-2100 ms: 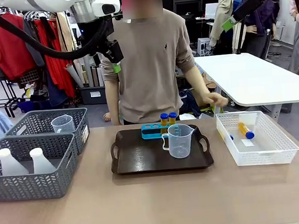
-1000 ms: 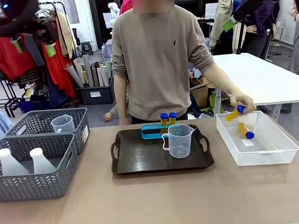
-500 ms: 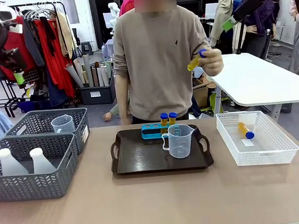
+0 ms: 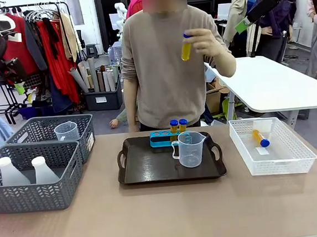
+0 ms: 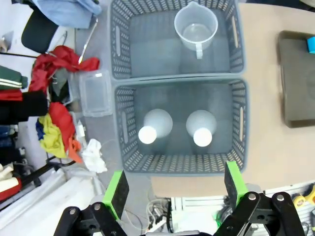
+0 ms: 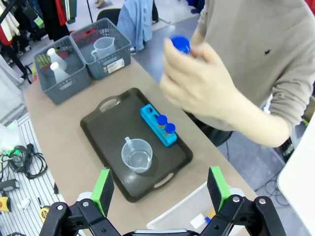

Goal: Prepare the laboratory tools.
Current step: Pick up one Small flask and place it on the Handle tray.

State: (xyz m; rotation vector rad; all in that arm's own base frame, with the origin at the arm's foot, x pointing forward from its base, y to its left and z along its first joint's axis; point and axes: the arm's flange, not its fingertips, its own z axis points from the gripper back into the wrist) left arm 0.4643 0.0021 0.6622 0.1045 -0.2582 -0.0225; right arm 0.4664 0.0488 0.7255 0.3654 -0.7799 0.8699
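**Both my jaws wide open and empty; one tube up in the person's hand**

My left gripper (image 5: 174, 189) hangs high above the table's left end, its jaws spread wide with nothing between them. Below it sit two grey mesh baskets, one behind the other. The near grey basket (image 4: 26, 196) holds two white conical flasks (image 4: 10, 170), upright and side by side. The far grey basket (image 4: 37, 129) holds a clear handled jug (image 4: 66, 130).

At the middle of the table lies the dark brown tray (image 4: 146, 166). Along its far edge stands the blue rack (image 4: 161, 139), with two amber tubes (image 4: 174, 126) in its two right-hand holes, blue caps up. A second clear jug (image 4: 190, 149) stands upright on the tray, just in front of the rack's right end.

Above the tray, at chest height, the person's hand (image 4: 210, 41) holds a third amber tube (image 4: 186, 48) upright with its cap on top, well apart from the rack.

Right of the tray, the white mesh basket (image 4: 274, 168) holds a fourth amber tube (image 4: 260, 138) lying on its side.

My right gripper (image 6: 160, 189) hangs high over the table's right side. Its jaws are also wide apart and hold nothing, and it looks down on the hand, the tray and the rack.
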